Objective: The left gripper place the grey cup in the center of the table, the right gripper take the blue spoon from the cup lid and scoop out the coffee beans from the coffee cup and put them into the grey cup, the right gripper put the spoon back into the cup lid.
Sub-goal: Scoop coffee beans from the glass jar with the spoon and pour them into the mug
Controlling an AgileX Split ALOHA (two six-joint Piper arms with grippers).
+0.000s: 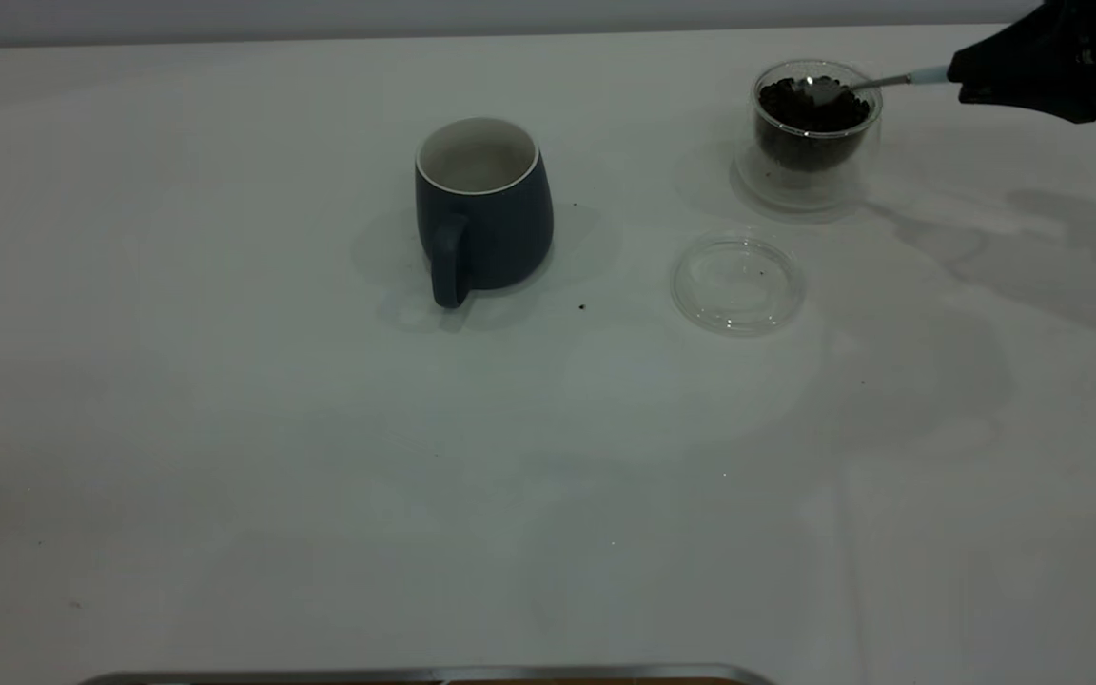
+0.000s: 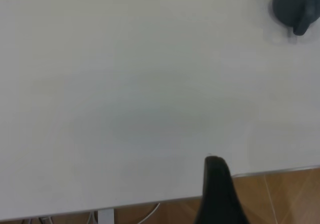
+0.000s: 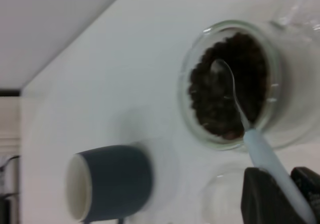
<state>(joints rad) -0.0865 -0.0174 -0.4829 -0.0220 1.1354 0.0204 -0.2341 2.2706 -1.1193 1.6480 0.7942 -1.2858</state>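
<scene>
The right pincer (image 1: 962, 84) hung above the white desk (image 1: 225, 428), clenched on the spoon (image 1: 876, 82) by its pale handle. Just ahead of it, the spoon's bowl rested on the beans (image 1: 810, 105) in the glass cup (image 1: 814, 128). The lid (image 1: 736, 283) lay nearby, the mug (image 1: 481, 209) farther off. The left pincer (image 2: 217, 194) was open.
</scene>
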